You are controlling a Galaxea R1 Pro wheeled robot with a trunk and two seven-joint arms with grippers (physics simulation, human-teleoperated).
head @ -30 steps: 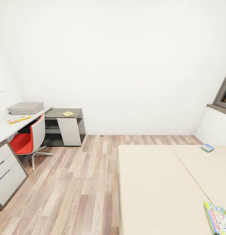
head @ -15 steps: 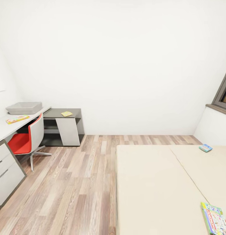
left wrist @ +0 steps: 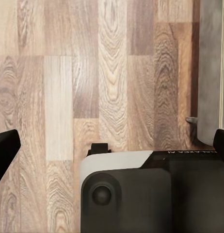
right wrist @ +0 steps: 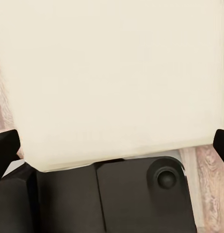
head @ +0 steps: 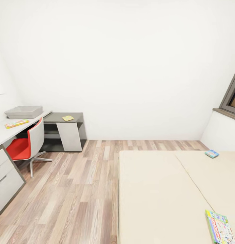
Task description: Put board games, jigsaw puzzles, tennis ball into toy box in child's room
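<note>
The pale grey toy box (head: 24, 112) sits on the light grey table (head: 2, 134) at the far left. A flat board game (head: 16, 123) lies in front of it. A jigsaw puzzle (head: 67, 118) rests on the table's dark corner section. On the cream bed (head: 158, 196) lie two board games: a colourful one (head: 221, 228) at the near right and a small blue one (head: 211, 154) at the far right. The tennis ball is out of view. My left gripper (left wrist: 114, 145) hangs open over the wood floor. My right gripper (right wrist: 113, 145) is open above the mattress, holding nothing.
A red chair (head: 20, 145) stands tucked against the table beside white drawers (head: 5, 183). Wood-plank floor (head: 80, 189) runs between table and bed. A window sill (head: 227, 113) juts out at the right wall.
The whole head view has shifted, so the camera moved: table and chair sit further left in the picture, and more of the near board game on the bed shows. Nothing itself has moved.
</note>
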